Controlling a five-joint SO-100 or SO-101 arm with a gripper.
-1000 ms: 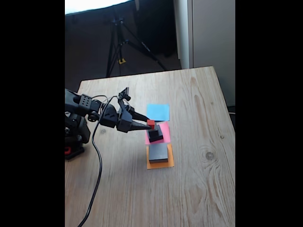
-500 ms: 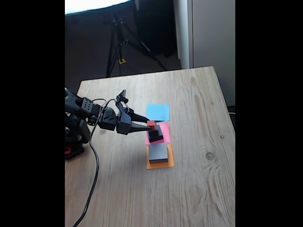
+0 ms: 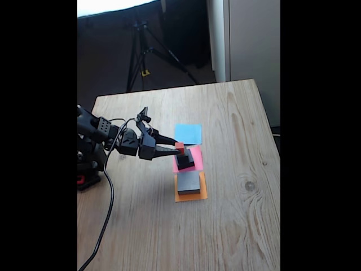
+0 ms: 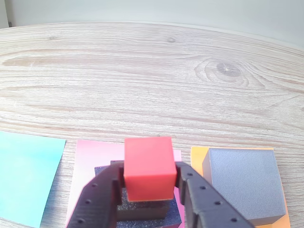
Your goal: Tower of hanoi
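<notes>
The tiny red cube [image 4: 147,166] is held just above the small black cube [image 4: 142,207], which rests on the black slab [image 4: 101,170] on a pink paper square [image 4: 90,151]. My gripper [image 4: 148,175] is shut on the red cube, one finger pressed to each side. In the fixed view the gripper [image 3: 175,145] reaches in from the left to the red cube [image 3: 179,145] above the black stack [image 3: 184,161]. The grey slab [image 3: 188,182] lies alone on the orange paper, seen at the right of the wrist view as the grey slab [image 4: 242,183].
A bare blue paper square [image 3: 188,134] lies behind the pink one [image 3: 196,152]. The orange paper [image 3: 190,196] is nearest the camera. The arm's base [image 3: 89,155] and its cable [image 3: 107,197] are at the table's left edge. A tripod [image 3: 144,51] stands beyond the wooden table [image 3: 237,214].
The arm has dropped slightly and drawn a little left, and the fingers still hold the red cube. The other blocks have not moved.
</notes>
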